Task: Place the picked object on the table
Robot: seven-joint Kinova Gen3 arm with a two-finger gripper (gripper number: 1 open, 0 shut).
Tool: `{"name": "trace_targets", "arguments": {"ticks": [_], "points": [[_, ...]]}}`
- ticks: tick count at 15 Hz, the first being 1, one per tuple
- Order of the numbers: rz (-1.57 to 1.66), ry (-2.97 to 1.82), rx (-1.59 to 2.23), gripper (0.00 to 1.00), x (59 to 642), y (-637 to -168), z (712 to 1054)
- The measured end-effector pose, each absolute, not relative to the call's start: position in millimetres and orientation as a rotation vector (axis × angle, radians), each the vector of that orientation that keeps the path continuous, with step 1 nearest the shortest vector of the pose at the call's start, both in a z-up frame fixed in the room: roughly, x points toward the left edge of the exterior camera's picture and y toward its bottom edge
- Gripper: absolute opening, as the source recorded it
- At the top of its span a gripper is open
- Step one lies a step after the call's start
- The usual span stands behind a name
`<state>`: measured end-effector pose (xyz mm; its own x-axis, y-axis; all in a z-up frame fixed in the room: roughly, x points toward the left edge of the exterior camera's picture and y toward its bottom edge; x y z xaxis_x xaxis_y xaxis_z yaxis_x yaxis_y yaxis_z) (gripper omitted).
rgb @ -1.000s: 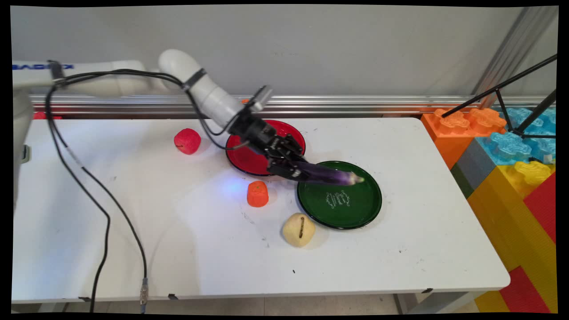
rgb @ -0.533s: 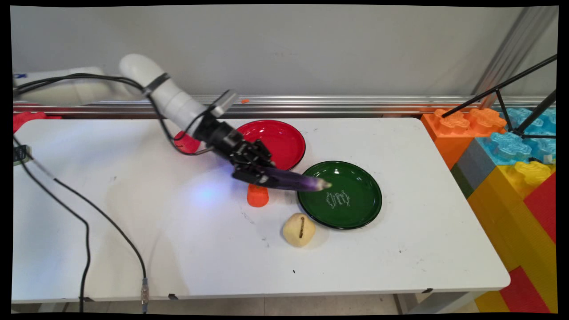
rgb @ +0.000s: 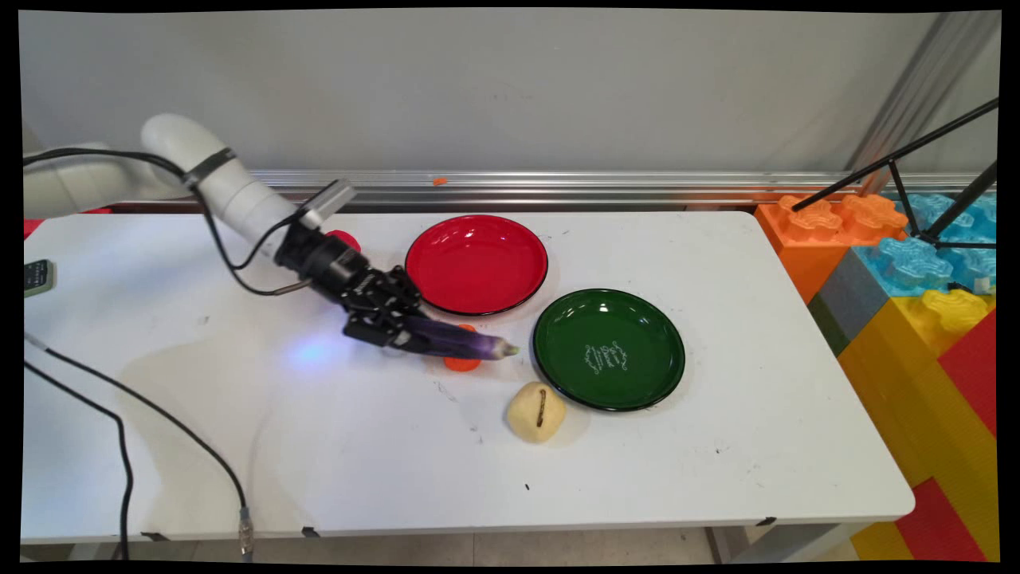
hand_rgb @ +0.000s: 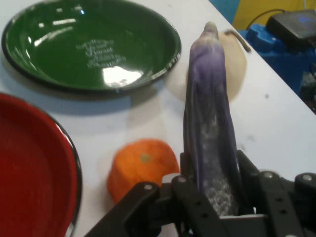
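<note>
My black gripper [rgb: 392, 331] is shut on a long purple eggplant [rgb: 462, 344], held near its thick end and carried just above the table. The eggplant's tip points right toward the green plate [rgb: 645, 319]. In the hand view the eggplant [hand_rgb: 210, 123] rises from between the fingers, with an orange carrot piece [hand_rgb: 140, 165] just left of it. In the main view the carrot piece [rgb: 460, 364] is partly hidden behind the eggplant. The red plate [rgb: 476, 263] lies just beyond the gripper, to its right.
A pale yellow pear-like fruit sits by the green plate's near left rim. A red strawberry-like fruit [rgb: 344, 238] peeks out behind the wrist. Black cables trail over the table's left side. Coloured block structures [rgb: 916, 279] stand off the right end.
The arm has swung left and toward the near side, carrying the eggplant off the green plate and past the red plate; it now hangs over the carrot piece.
</note>
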<state>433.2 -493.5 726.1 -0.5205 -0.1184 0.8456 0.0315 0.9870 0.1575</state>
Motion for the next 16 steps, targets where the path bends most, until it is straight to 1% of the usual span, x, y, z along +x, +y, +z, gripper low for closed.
{"name": "trace_targets", "arguments": {"ticks": [7, 14, 15, 16], "points": [[-0.219, -2.13, 0.018, 0.0, 482.9, -465.3, 704.4], [-0.237, -2.14, -0.004, 0.0, 503.0, -447.9, 689.5], [-0.236, -2.138, -0.006, 1.0, 503.6, -447.0, 688.8], [-0.235, -2.136, -0.008, 1.0, 503.9, -446.4, 688.5]]}}
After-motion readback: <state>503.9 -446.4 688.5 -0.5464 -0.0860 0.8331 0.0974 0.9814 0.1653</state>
